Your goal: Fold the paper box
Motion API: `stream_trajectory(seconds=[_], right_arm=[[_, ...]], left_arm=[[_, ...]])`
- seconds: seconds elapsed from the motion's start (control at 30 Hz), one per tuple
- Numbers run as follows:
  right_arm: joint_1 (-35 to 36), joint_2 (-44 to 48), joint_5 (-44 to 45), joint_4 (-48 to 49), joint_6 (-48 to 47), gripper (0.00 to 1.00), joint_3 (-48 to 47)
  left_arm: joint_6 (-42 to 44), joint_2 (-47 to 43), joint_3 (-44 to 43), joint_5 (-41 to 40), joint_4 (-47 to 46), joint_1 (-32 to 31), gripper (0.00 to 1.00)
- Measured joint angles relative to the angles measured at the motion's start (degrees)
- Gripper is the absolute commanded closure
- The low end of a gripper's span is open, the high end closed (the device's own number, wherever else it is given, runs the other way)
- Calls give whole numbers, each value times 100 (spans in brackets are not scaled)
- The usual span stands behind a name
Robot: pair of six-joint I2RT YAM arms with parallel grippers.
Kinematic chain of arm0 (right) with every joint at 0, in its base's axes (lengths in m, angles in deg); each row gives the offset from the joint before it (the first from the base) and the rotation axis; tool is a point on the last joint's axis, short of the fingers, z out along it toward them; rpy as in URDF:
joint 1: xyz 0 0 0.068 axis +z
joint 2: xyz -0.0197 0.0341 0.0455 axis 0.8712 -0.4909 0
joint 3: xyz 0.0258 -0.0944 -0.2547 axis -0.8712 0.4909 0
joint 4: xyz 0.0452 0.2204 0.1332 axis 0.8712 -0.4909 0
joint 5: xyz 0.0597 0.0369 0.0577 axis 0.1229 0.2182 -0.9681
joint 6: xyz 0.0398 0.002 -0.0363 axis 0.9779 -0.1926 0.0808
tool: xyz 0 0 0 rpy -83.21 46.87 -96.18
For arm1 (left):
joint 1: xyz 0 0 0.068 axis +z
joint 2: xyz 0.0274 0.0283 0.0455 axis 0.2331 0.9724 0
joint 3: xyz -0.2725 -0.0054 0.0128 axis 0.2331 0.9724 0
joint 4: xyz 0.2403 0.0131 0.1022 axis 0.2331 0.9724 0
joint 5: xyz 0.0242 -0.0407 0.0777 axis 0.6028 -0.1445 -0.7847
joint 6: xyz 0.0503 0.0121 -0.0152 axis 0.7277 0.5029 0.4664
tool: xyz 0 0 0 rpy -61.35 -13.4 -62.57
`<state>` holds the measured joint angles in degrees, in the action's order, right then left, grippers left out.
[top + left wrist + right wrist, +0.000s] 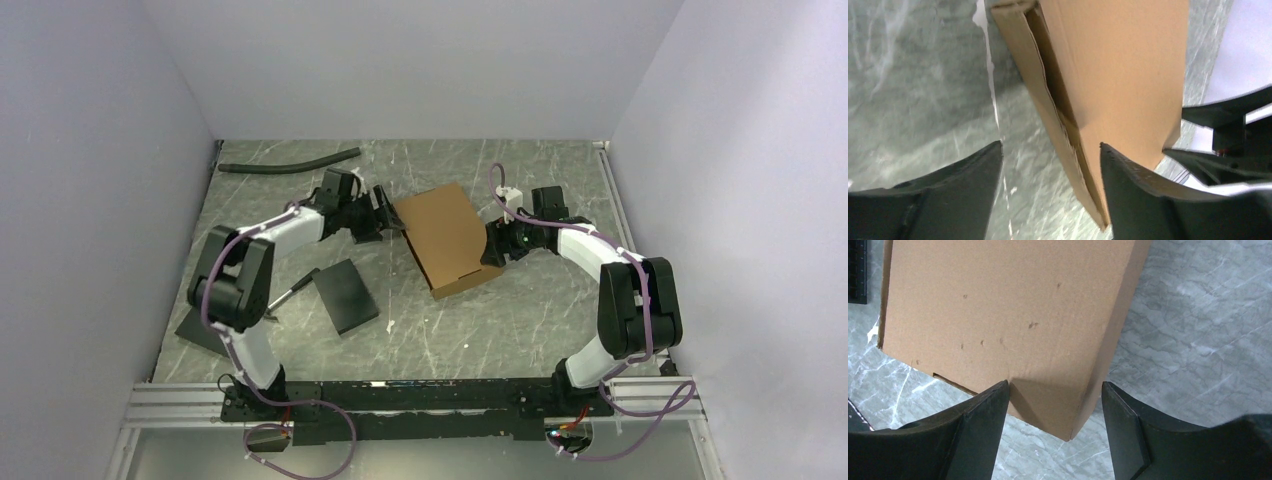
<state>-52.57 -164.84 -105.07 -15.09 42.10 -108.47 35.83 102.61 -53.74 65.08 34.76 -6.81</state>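
The paper box (448,238) is a shallow brown cardboard mailer lying closed and skewed in the middle of the table. My left gripper (385,215) is at its left edge. In the left wrist view the box's side wall (1058,115) runs between the open fingers, and the right finger (1148,200) lies over the lid. My right gripper (497,245) is at the box's right edge. In the right wrist view its jaws (1055,390) stand open on either side of a box corner (1068,425) without pinching it.
A black flat slab (345,295) lies left of the box, with a thin stick (292,287) beside it. Another dark slab (200,330) sits under the left arm. A black hose (290,162) lies at the back left. Walls close in on three sides.
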Motion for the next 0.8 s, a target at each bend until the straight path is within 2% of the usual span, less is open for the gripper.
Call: stream_trajectory(seconds=[0.07, 0.13, 0.23, 0.33, 0.53, 0.67, 0.8], right_arm=[[-4, 4, -20, -2, 0, 28, 0], [-24, 4, -94, -7, 9, 26, 0], [-173, 2, -323, -33, 46, 22, 22], [-339, 2, -623, -48, 151, 17, 85], [-682, -155, -1362, 52, 601, 17, 153], [-765, -581, -1685, 227, 892, 26, 125], [-813, -1150, -2024, 234, 1185, 34, -33]], left_arm=[[72, -525, 367, -111, -48, -4, 5], [101, -1021, 693, -173, -203, -4, 1], [63, -1718, 1283, -195, -656, -4, 1], [-61, -1985, 1709, -142, -1080, -4, 1], [-643, -1893, 2492, 96, -1985, -7, 0], [-1008, -1329, 2535, 251, -2592, -66, 0], [-1246, -691, 2288, 348, -2820, -205, 2]])
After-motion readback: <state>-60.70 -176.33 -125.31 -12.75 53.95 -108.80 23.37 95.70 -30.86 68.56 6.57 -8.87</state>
